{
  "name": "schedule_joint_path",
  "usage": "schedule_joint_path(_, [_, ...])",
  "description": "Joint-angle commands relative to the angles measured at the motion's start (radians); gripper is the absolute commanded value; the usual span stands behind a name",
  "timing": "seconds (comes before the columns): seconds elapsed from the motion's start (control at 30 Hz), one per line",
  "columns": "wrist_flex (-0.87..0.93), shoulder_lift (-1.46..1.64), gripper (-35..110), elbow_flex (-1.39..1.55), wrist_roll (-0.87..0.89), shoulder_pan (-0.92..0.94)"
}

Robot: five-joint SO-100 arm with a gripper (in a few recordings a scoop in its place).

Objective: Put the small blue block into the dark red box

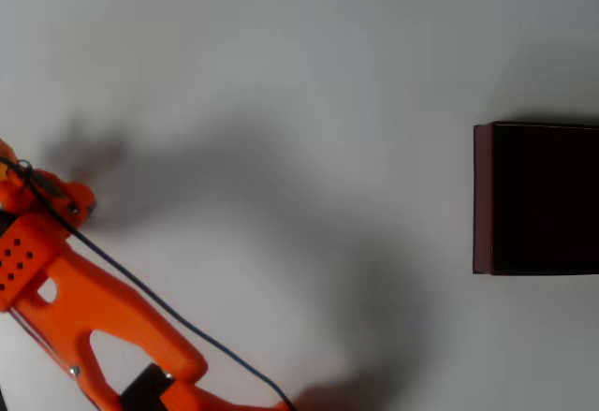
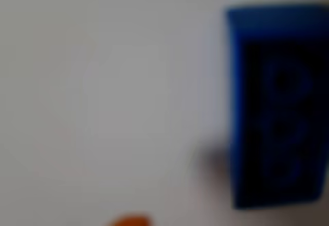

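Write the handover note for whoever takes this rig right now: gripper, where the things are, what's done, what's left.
Gripper: at the left edge of the overhead view, low over the table; open or shut cannot be told.
Small blue block: large and blurred at the right of the wrist view, close under the camera; whether it is held is unclear.
Dark red box: at the right edge of the overhead view, far from the arm; interior dark, nothing seen inside.
Done: arm brought to the block.
Left: secure the block, carry it across, drop it in the box.
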Motion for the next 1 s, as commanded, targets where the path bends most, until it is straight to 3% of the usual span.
schedule_joint_path(0.0, [0.008, 0.012, 23, -0.052, -0.003, -0.003])
schedule_joint_path(0.67, [0.020, -0.103, 22, -0.158, -0.052, 0.028])
schedule_joint_path(0.97, [-0.011, -0.127, 7, -0.149, -0.083, 0.026])
